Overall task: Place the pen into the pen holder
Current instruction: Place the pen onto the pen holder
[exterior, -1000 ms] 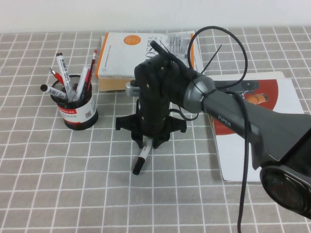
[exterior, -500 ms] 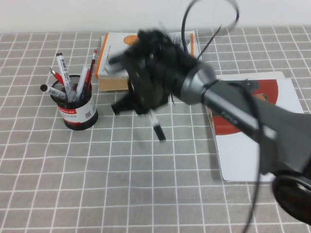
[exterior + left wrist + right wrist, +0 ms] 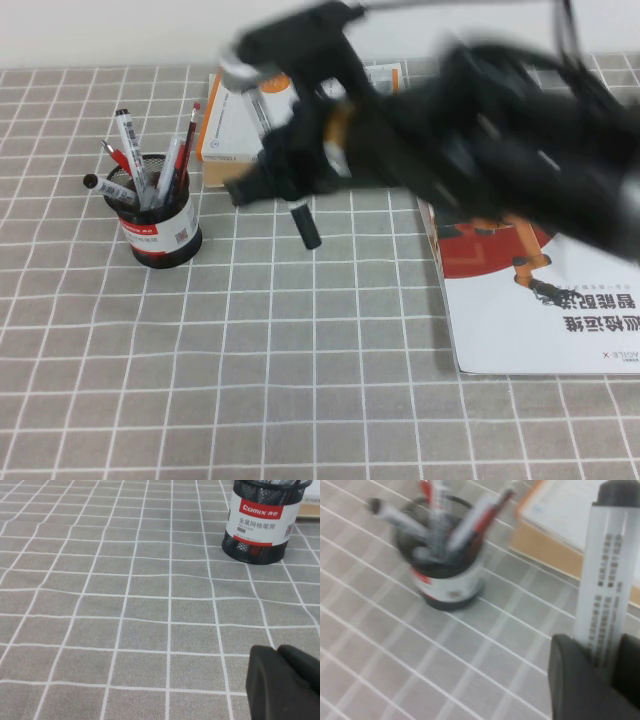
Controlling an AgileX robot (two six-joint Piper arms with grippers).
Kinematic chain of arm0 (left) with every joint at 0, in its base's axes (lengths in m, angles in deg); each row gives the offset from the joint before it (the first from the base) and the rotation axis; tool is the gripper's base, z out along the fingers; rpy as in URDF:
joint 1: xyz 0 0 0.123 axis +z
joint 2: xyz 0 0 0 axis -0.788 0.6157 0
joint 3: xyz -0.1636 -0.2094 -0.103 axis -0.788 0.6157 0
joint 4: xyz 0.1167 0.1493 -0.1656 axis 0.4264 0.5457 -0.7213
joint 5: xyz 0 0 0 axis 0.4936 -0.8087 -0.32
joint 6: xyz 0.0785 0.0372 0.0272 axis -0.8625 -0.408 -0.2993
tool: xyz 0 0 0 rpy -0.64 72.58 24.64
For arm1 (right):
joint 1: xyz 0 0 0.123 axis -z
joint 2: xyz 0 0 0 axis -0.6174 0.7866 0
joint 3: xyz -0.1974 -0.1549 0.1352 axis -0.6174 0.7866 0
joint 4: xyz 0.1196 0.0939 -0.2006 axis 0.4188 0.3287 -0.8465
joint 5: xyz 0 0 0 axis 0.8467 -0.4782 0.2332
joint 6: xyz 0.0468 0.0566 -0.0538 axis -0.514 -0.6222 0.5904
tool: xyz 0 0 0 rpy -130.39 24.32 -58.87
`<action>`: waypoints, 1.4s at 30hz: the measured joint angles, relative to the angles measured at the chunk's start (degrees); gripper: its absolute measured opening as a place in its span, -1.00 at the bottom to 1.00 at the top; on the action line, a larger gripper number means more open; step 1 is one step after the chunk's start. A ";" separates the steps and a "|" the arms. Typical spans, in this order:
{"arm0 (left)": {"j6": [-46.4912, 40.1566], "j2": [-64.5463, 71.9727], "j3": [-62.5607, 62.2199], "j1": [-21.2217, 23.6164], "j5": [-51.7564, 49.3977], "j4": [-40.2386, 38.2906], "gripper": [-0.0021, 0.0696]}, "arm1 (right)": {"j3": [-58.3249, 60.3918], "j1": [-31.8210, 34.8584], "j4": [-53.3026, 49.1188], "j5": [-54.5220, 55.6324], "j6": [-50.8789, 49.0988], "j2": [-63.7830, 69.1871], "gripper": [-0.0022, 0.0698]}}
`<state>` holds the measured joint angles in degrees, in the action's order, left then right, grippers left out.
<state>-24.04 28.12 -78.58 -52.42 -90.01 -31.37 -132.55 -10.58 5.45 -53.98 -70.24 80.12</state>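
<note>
1. Nearest the robot, a white magazine (image 3: 540, 290) with a red disc and printed text lies flat on the grey checked tablecloth (image 3: 300, 380), on the right side.
2. The left gripper (image 3: 285, 680) shows only as a dark tip low over the cloth in its own wrist view; its fingers are together, with nothing between them. It does not appear in the high view.
3. Further in, the right gripper (image 3: 290, 180) hangs above the middle of the table, blurred, its arm stretching in from the right. Its fingers (image 3: 580, 680) are clamped on the pen (image 3: 305, 225).
4. The pen's white barrel (image 3: 607, 580) stands up from between the fingers in the right wrist view; in the high view its black end pokes out below the gripper, off the cloth and tilted.
5. To the left, well apart from the gripper, stands the pen holder (image 3: 160, 225), a black mesh cup with a red-and-white label, already holding several pens (image 3: 140, 170) that lean outwards.
6. At the back, a book (image 3: 240, 130) with an orange-and-white cover lies behind the gripper.
</note>
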 joint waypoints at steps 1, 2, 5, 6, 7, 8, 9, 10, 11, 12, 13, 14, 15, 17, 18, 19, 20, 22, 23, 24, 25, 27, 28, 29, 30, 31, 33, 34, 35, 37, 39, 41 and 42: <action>0.00 0.00 0.00 0.00 0.00 0.00 -0.95 | 4.36 0.41 0.00 7.27 -0.27 -2.05 -0.63; 0.00 0.00 0.00 0.00 0.00 0.00 -0.95 | 9.58 1.18 0.00 15.46 -0.40 -3.82 -0.63; 0.00 0.00 0.00 0.00 0.00 0.00 -0.95 | 21.90 4.48 -0.69 42.34 -0.85 -6.21 -0.63; 0.00 0.00 0.00 0.00 0.00 0.00 -0.95 | 24.37 5.74 -0.69 51.76 -1.09 -6.09 -0.63; 0.00 0.00 0.00 0.00 0.00 0.00 -0.95 | 25.65 6.68 -0.69 58.33 -1.49 -5.55 -0.63; 0.00 0.00 0.00 0.00 0.00 0.00 -0.95 | 26.39 7.79 -0.42 64.89 -2.25 -4.63 -0.63; 0.00 0.00 0.00 0.00 0.00 0.00 -0.95 | 26.43 8.83 0.44 69.66 -3.17 -3.43 -0.63; 0.00 0.00 0.00 0.00 0.00 0.00 -0.95 | 26.09 9.58 1.12 72.89 -3.93 -2.06 -0.63; 0.00 0.00 0.00 0.00 0.00 0.00 -0.95 | 25.29 10.48 1.76 74.99 -4.98 -0.50 -0.63; 0.00 0.00 0.00 0.00 0.00 0.00 -0.95 | 24.11 11.24 1.90 76.27 -6.18 1.26 -0.63; 0.00 0.00 0.00 0.00 0.00 0.00 -0.95 | 22.61 11.86 1.90 77.16 -7.55 3.16 -0.63; 0.00 0.00 0.00 0.00 0.00 0.00 -0.95 | 21.17 12.27 1.49 77.77 -8.94 4.76 -0.63; 0.00 0.00 0.00 0.00 0.00 0.00 -0.95 | 19.10 12.54 0.70 78.36 -10.12 6.78 -0.63; 0.00 0.00 0.00 0.00 0.00 0.00 -0.95 | 14.15 12.50 -2.38 79.45 -11.75 10.48 -0.63; 0.00 0.00 0.00 0.00 0.00 0.00 -0.95 | 11.25 12.50 -4.81 79.83 -12.62 12.48 -0.63; 0.00 0.00 0.00 0.00 0.00 0.00 -0.95 | 8.21 12.50 -7.51 79.93 -13.47 14.43 -0.63; 0.00 0.00 0.00 0.00 0.00 0.00 -0.95 | 5.74 12.50 -9.68 79.93 -14.18 16.31 -0.63; 0.00 0.00 0.00 0.00 0.00 0.00 -0.95 | -0.15 12.50 -14.39 79.65 -16.33 19.98 -0.63; 0.00 0.00 0.00 0.00 0.00 0.00 -0.95 | -2.36 12.50 -16.23 79.48 -17.19 21.38 -0.63; 0.00 0.00 0.00 0.00 0.00 0.00 -0.95 | -4.97 12.50 -17.70 79.21 -18.50 23.10 -0.63; 0.00 0.00 0.00 0.00 0.00 0.00 -0.95 | -7.38 12.50 -18.93 79.08 -19.45 24.77 -0.63; 0.00 0.00 0.00 0.00 0.00 0.00 -0.95 | -11.63 12.50 -20.77 78.93 -20.78 27.59 -0.63; 0.00 0.00 0.00 0.00 0.00 0.00 -0.95 | -13.42 12.50 -21.58 78.71 -21.11 29.00 -0.63; 0.00 0.00 0.00 0.00 0.00 0.00 -0.95 | -14.70 12.39 -22.20 78.38 -21.24 30.04 -0.63; 0.00 0.00 0.00 0.00 0.00 0.00 -0.95 | -16.11 12.27 -22.93 77.65 -21.34 31.16 -0.63; 0.00 0.00 0.00 0.00 0.00 0.00 -0.95 | -17.26 12.04 -23.67 76.87 -21.48 32.19 -0.63; 0.00 0.00 0.00 0.00 0.00 0.00 -0.95 | -18.82 11.51 -25.10 75.37 -21.56 33.81 -0.63; 0.00 0.00 0.00 0.00 0.00 0.00 -0.95 | -19.50 11.27 -25.69 74.60 -21.56 34.41 -0.63; 0.00 0.00 0.00 0.00 0.00 0.00 -0.95 | -19.73 10.99 -26.29 73.89 -21.56 34.83 -0.63; 0.00 0.00 0.00 0.00 0.00 0.00 -0.95 | -19.90 10.36 -27.12 72.06 -20.82 35.49 -0.63; 0.00 0.00 0.00 0.00 0.00 0.00 -0.95 | -20.04 9.94 -27.27 70.55 -19.32 35.89 -0.63; 0.00 0.00 0.00 0.00 0.00 0.00 -0.95 | -20.04 9.71 -27.27 69.51 -18.28 36.11 -0.63; 0.00 0.00 0.00 0.00 0.00 0.00 -0.95 | -20.04 9.71 -27.27 69.20 -18.02 36.11 -0.63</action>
<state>-24.04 28.12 -78.58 -52.42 -90.01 -31.37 -152.59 -0.88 -21.82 15.22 -88.26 116.23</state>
